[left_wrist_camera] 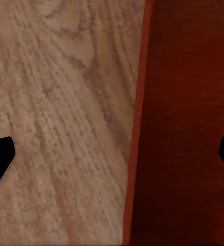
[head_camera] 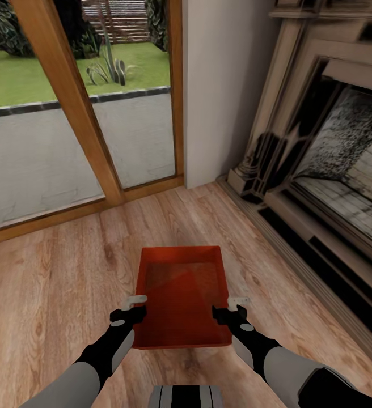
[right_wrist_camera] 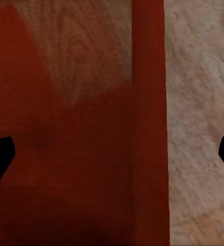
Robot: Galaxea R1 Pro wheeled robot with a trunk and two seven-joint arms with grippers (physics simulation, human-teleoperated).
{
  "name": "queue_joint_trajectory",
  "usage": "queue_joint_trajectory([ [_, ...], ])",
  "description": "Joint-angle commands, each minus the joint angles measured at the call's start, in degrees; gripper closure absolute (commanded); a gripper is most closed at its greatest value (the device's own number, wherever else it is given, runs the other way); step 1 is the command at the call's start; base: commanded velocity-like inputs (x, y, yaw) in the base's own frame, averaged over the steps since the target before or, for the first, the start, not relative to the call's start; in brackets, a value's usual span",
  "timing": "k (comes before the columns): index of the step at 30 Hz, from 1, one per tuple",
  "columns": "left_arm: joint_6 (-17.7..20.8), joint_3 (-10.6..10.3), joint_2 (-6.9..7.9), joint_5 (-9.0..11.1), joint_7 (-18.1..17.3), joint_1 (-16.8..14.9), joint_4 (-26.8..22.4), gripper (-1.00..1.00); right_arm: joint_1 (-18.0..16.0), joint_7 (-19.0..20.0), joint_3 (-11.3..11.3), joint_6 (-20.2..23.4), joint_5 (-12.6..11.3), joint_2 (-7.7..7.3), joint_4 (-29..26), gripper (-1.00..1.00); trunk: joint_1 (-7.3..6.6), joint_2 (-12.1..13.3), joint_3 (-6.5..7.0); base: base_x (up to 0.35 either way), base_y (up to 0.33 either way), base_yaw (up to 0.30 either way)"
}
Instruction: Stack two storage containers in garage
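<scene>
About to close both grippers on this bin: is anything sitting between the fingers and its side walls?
Nothing visible. The left gripper straddles the storage container's left wall, the right gripper its right wall. Both are open, with bare wood floor outside each wall.

one orange-red storage container [head_camera: 181, 294], open side up, lies flat on the light wood-plank floor [head_camera: 50, 294].

Grey arms, black wrists, pale jaws
</scene>
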Motion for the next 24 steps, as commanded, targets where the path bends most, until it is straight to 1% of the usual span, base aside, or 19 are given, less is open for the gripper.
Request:
queue_joint_trajectory([
  [1,0.24,-0.48,0.06,0.54,0.49,-0.01,-0.10,-1.00,-0.03,-0.26,0.52,-0.18,-0.42,0.00,0.04,-1.00,-0.01,-0.01,-0.04,0.000,0.062,0.000],
  [10,0.22,-0.48,0.11,0.51,0.49,-0.01,-0.26,-1.00,-0.03,-0.26,0.50,-0.18,-0.42,-0.06,0.04,-1.00,-0.01,-0.01,-0.04,0.000,0.016,0.000],
  [20,0.22,-0.48,0.11,0.51,0.49,-0.01,-0.44,-1.00,-0.03,-0.27,0.56,-0.18,-0.60,-0.61,0.04,-1.00,-0.01,-0.01,-0.04,0.000,0.000,0.000],
  [24,0.22,-0.48,0.11,0.51,0.49,-0.01,-0.48,-1.00,-0.03,-0.26,0.56,-0.18,-0.64,-1.05,0.04,-1.00,-0.01,-0.01,-0.04,0.000,0.000,0.000],
])
